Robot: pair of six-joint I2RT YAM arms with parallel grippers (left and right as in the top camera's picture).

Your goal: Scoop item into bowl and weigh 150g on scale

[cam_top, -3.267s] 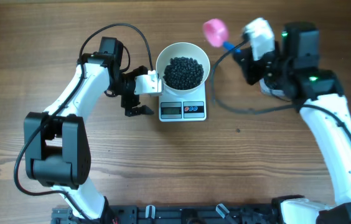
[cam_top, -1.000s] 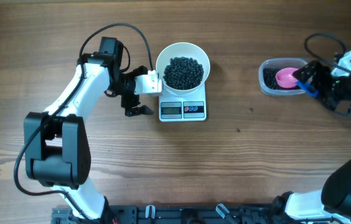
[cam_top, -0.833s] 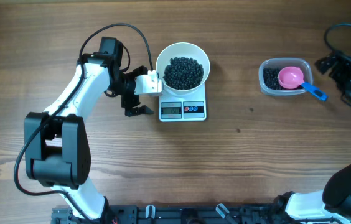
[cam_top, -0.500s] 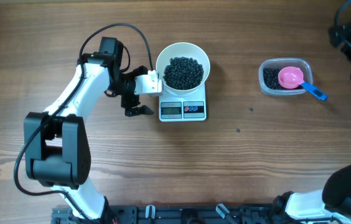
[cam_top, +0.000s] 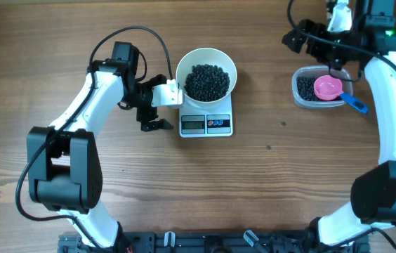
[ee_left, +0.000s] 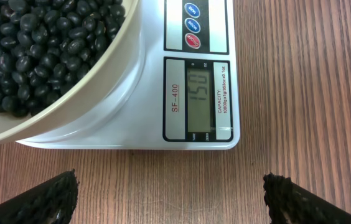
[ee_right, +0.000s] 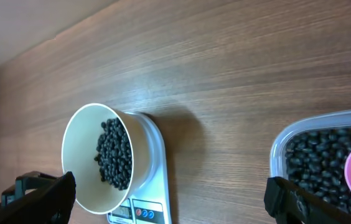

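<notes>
Sitting on the scale (ee_left: pixel 198 134), the bowl (ee_left: pixel 85 93) lies just beyond the spread, empty left fingers (ee_left: pixel 45 199).

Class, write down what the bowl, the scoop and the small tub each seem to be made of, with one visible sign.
Bowl: glossy white, probably ceramic or hard plastic; its smooth wall shines.
Scoop: plastic, going by its bright pink cup and blue handle.
Tub: thin clear plastic; the beans show through its wall.
</notes>
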